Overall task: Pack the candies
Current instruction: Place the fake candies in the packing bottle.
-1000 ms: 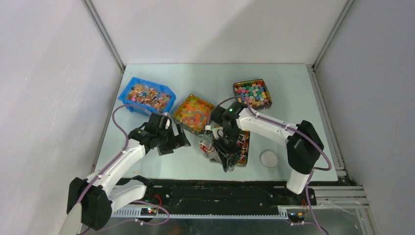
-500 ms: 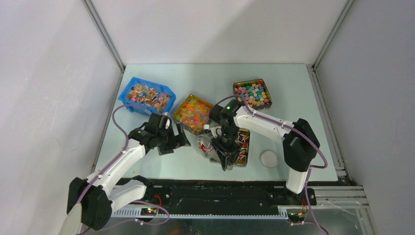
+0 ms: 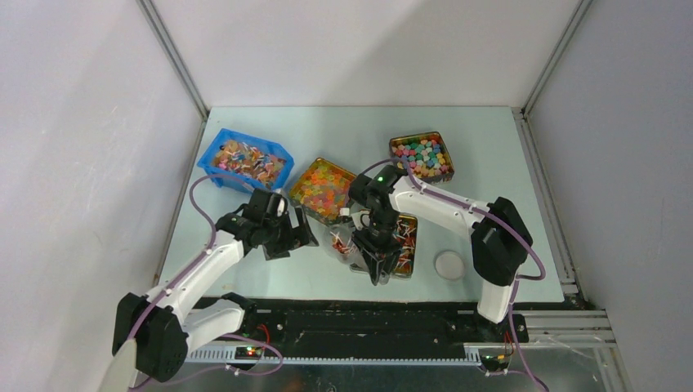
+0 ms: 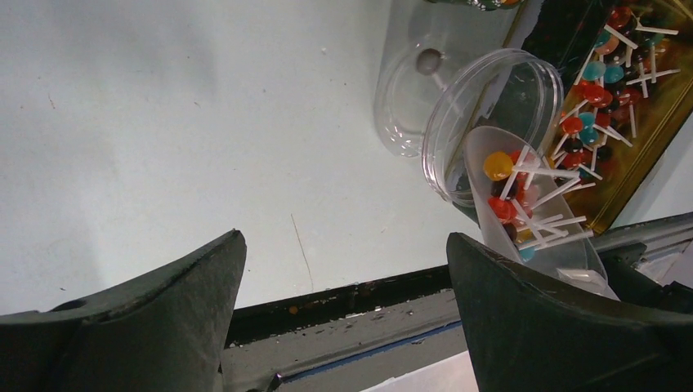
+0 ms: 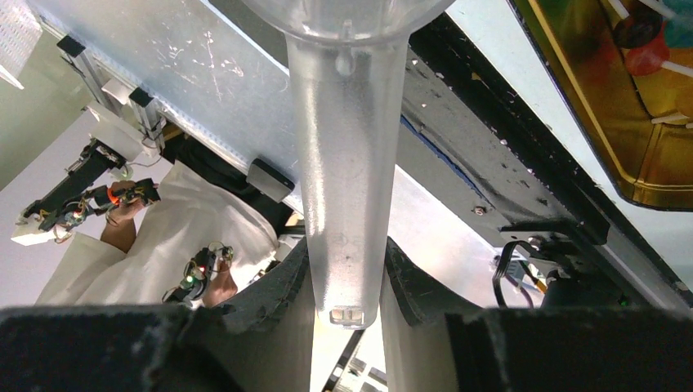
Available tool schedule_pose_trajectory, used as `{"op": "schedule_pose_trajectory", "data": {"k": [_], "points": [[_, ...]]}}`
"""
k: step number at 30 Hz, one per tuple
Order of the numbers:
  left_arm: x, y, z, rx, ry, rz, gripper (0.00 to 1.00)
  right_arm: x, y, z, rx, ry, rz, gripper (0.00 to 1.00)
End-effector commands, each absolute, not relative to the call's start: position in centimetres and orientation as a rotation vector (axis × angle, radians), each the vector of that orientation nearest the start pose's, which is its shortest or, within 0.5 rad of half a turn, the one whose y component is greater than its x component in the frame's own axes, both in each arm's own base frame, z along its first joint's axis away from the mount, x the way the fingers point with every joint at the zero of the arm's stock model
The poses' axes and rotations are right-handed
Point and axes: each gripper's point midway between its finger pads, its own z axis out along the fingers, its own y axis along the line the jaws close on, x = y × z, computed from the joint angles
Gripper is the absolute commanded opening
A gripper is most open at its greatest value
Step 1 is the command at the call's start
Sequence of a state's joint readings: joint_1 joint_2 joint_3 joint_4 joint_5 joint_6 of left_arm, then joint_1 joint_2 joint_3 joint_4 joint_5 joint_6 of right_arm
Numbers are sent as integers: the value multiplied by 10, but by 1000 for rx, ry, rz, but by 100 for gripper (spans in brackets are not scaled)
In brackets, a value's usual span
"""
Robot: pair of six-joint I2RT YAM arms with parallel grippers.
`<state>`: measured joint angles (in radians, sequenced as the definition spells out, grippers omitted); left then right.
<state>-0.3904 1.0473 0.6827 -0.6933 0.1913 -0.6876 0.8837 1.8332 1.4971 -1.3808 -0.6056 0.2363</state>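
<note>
**Scoop (image 4: 564, 249) of candies (image 4: 500, 166) at the jar (image 4: 409, 98) mouth**

Over the pale worktop (image 3: 482, 147) the left hand (image 4: 343, 241) hangs with its jaws spread wide, holding nothing. The right hand (image 5: 345, 282) is clamped on the translucent scoop's handle. A gold tin (image 4: 650, 159) carries more candies. The clear jar lies tipped just beside the tin. The scoop's bowl, loaded with candies, sits at its mouth.

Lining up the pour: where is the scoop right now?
Left wrist view, right side: the scoop, loaded with candies, has its lip at the mouth of the clear jar, beside the gold tin, its handle in the right gripper.
</note>
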Motion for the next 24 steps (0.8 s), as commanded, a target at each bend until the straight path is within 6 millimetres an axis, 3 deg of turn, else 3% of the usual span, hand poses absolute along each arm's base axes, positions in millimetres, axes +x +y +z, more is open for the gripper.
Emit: {"op": "schedule_pose_trajectory", "data": {"k": [1,12,19,24], "points": [[194,-146,96,-278,2698,-616,98,89,278,147,-1013,3348,784,0],[196,-150,107,-202,2697,-606,98,87,277,149,-1015,3357,784,0],[199,-169,124,-105,2662,-663,97,85,278,148,-1024,3360,779,0],[197,-177,122,-77,2680,-661,95,85,279,147,-1029,3361,773,0]]}}
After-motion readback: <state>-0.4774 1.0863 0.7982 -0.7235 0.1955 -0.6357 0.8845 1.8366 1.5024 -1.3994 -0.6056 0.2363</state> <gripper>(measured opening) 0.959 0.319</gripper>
